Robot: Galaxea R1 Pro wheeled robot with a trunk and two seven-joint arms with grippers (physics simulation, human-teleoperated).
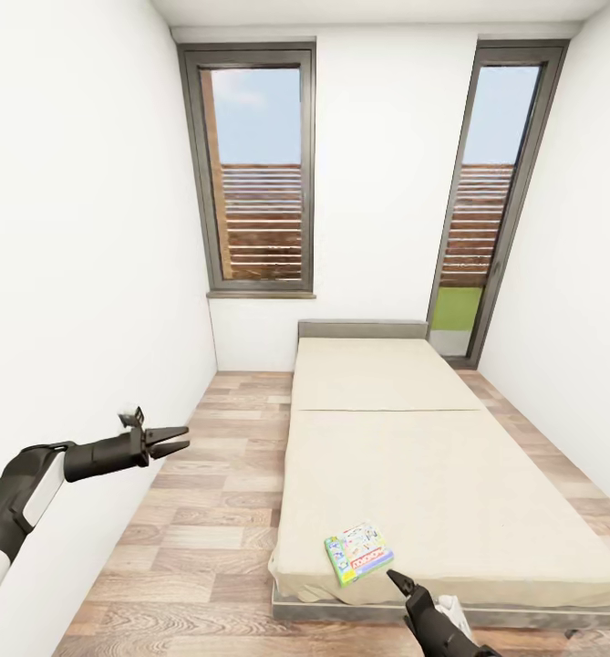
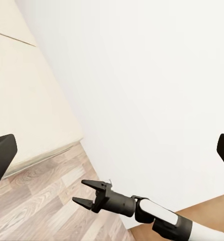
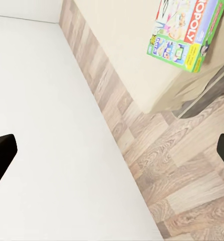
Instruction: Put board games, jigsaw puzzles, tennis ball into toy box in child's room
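A board game (image 1: pixel 357 551) with a green edge and a white colourful cover lies flat on the near left corner of the bed (image 1: pixel 432 456). It also shows in the right wrist view as a board game (image 3: pixel 187 30) on the beige mattress. My right gripper (image 1: pixel 396 578) hovers just in front of that corner, a little right of the box, and is open with nothing held, as the right gripper (image 2: pixel 81 193) shows. My left gripper (image 1: pixel 180 438) is open and empty over the floor by the left wall. The table, toy box, jigsaw puzzles and tennis ball are out of view.
A wood-plank floor strip (image 1: pixel 222 493) runs between the left wall (image 1: pixel 77 274) and the bed. Two tall dark-framed windows (image 1: pixel 259 173) are in the far wall. The right wall stands close to the bed's right side.
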